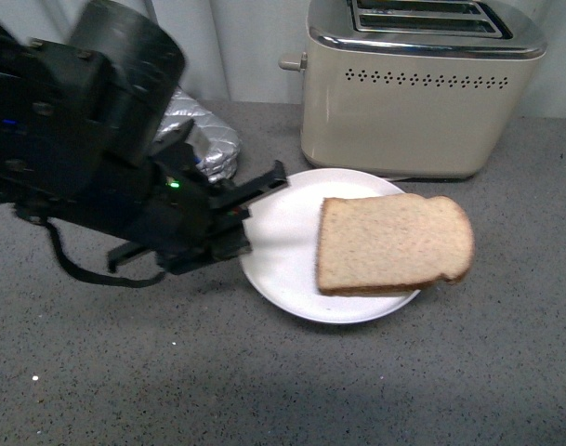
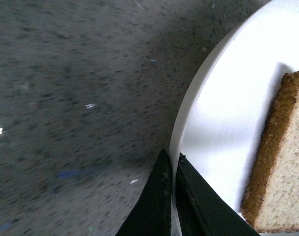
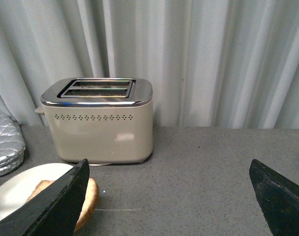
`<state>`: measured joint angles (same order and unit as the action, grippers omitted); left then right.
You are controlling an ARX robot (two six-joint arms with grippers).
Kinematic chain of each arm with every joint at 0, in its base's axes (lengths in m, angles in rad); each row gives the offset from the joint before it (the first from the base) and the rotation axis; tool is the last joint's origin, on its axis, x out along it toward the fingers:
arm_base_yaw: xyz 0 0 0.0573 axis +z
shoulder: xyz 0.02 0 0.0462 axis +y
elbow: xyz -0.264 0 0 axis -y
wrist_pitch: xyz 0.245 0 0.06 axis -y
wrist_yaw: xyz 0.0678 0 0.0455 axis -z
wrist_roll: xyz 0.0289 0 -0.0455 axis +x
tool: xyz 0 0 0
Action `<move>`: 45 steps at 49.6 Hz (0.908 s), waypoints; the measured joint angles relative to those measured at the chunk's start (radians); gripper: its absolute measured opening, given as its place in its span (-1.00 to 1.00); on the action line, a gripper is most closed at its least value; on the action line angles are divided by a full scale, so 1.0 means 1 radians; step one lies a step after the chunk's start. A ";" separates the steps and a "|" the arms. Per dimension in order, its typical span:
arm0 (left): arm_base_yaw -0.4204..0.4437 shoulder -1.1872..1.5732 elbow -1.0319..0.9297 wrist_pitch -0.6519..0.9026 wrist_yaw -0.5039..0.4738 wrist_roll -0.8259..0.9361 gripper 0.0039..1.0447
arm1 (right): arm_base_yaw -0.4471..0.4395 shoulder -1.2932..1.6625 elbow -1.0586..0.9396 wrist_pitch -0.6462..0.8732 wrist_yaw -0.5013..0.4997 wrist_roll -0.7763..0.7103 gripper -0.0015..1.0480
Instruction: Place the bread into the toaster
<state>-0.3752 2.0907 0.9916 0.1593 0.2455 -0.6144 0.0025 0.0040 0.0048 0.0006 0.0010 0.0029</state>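
The bread (image 1: 392,243) lies flat on the white plate (image 1: 283,242), its rounded end hanging over the plate's right rim. My left gripper (image 1: 247,206) is shut on the plate's left rim; in the left wrist view its fingertips (image 2: 164,169) pinch the rim of the plate (image 2: 223,108) beside the crust of the bread (image 2: 282,182). Behind the plate stands the cream toaster (image 1: 417,88), both slots facing up. My right gripper (image 3: 169,177) hangs open over bare counter, with the toaster (image 3: 100,120) ahead of it and the bread (image 3: 88,204) partly hidden by one finger.
A crumpled silver foil bundle (image 1: 199,139) sits behind my left arm, left of the toaster. Grey speckled counter (image 1: 283,381) stretches in front of the plate. A pale curtain (image 3: 213,59) hangs behind the toaster.
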 joint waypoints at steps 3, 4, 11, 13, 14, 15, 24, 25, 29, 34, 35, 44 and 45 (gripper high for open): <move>-0.034 0.042 0.044 -0.002 -0.010 -0.031 -0.94 | 0.000 0.000 0.000 0.000 0.000 0.000 0.81; -0.047 0.057 0.062 -0.004 -0.012 -0.041 -0.94 | 0.000 0.000 0.000 0.000 0.000 0.000 0.81; -0.098 0.132 0.153 -0.024 -0.028 -0.097 -0.94 | 0.000 0.000 0.000 0.000 0.000 0.000 0.81; -0.108 0.151 0.180 -0.034 -0.036 -0.106 -0.94 | 0.000 0.000 0.000 0.000 0.000 0.000 0.81; -0.110 0.155 0.187 -0.038 -0.039 -0.106 -0.94 | 0.000 0.000 0.000 0.000 0.000 0.000 0.81; -0.113 0.162 0.200 -0.049 -0.045 -0.106 -0.94 | 0.000 0.000 0.000 0.000 0.000 0.000 0.81; -0.124 0.201 0.258 -0.086 -0.056 -0.140 -0.94 | 0.000 0.000 0.000 0.000 0.000 0.000 0.81; -0.125 0.202 0.258 -0.085 -0.060 -0.144 -0.91 | 0.000 0.000 0.000 0.000 0.000 0.000 0.81; -0.127 0.201 0.254 -0.042 -0.092 -0.159 -0.60 | 0.000 0.000 0.000 0.000 0.000 0.000 0.81; -0.125 0.156 0.196 0.053 -0.159 -0.186 -0.22 | 0.000 0.000 0.000 0.000 0.000 0.000 0.81; -0.125 0.133 0.169 0.082 -0.191 -0.187 -0.12 | 0.000 0.000 0.000 0.000 0.000 0.000 0.81; -0.139 -0.104 -0.075 0.267 -0.539 -0.063 0.58 | 0.000 0.000 0.000 0.000 0.000 0.000 0.81; -0.144 -0.138 -0.125 0.327 -0.612 -0.026 0.68 | 0.000 0.000 0.000 0.000 0.000 0.000 0.81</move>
<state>-0.5194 1.9522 0.8665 0.4862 -0.3668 -0.6399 0.0025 0.0040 0.0048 0.0006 0.0010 0.0029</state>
